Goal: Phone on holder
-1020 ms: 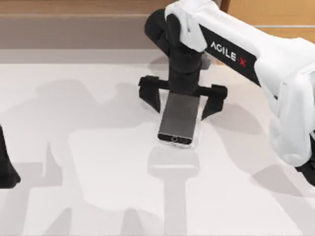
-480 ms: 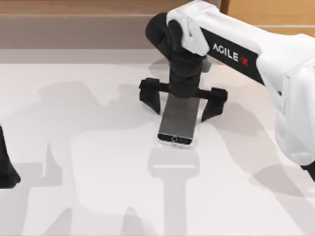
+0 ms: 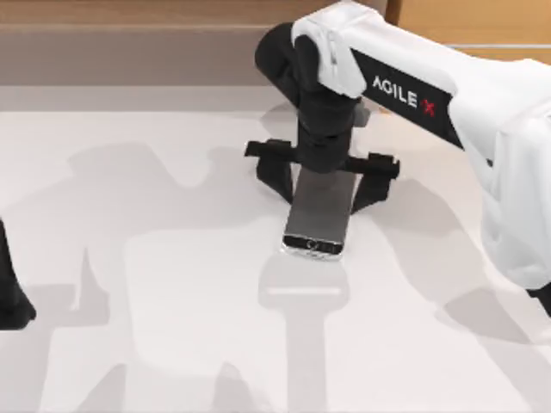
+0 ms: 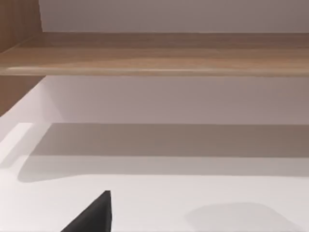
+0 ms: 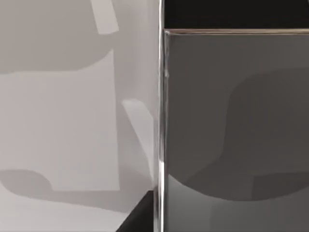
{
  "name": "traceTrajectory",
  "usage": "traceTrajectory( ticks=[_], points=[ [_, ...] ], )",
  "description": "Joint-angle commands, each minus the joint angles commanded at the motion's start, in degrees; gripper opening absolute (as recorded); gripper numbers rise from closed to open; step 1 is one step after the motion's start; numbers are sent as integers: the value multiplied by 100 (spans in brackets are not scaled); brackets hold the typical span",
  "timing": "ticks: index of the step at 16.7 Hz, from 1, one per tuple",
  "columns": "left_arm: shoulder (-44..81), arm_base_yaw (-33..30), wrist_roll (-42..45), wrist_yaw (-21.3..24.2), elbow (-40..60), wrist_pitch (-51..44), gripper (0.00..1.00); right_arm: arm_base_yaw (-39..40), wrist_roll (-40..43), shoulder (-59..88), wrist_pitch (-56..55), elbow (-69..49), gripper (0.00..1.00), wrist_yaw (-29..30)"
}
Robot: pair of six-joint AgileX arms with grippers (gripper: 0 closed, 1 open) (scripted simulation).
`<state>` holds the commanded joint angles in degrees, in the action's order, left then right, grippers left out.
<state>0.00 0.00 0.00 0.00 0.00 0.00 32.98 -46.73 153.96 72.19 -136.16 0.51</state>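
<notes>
Right gripper [image 3: 321,176] spread wide over the far end of the phone [image 3: 317,212], one black finger [image 3: 277,172] against the phone's left edge and the other close by its right. Hangs near the middle of the table [image 3: 172,284], a little toward the far side, wrist pointing down from the white AgileX arm that reaches in from the top view's right.

Phone lying with its grey screen up, home-button end toward the near side, far end tucked under the gripper body; whether flat or tipped up cannot be told. Seen close in the right wrist view as a grey screen [image 5: 231,121] with a silver rim along one side and black bezel at one end, pale table beside it.

Left gripper parked at the table's left edge [image 3: 10,292], well apart from the phone; a dark finger tip [image 4: 94,215] pokes into the left wrist view, over white table with a wooden ledge [image 4: 154,53] beyond. Open or shut: cannot tell.
</notes>
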Motion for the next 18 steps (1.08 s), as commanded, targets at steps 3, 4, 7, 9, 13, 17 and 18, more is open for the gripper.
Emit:
traceTrajectory(
  ticks=[3, 4, 7, 9, 13, 17, 18],
  points=[
    [0, 0, 0, 0, 0, 0, 100, 0, 0, 0, 0, 0, 10, 0],
    [0, 0, 0, 0, 0, 0, 100, 0, 0, 0, 0, 0, 2, 0],
    [0, 0, 0, 0, 0, 0, 100, 0, 0, 0, 0, 0, 0, 0],
    [0, 0, 0, 0, 0, 0, 100, 0, 0, 0, 0, 0, 0, 0],
    [0, 0, 0, 0, 0, 0, 100, -23, 33, -210, 89, 52, 0, 68],
    [0, 0, 0, 0, 0, 0, 100, -24, 30, -209, 313, -181, 0, 68],
    [0, 0, 0, 0, 0, 0, 100, -23, 32, -212, 386, -252, 0, 67]
  ],
)
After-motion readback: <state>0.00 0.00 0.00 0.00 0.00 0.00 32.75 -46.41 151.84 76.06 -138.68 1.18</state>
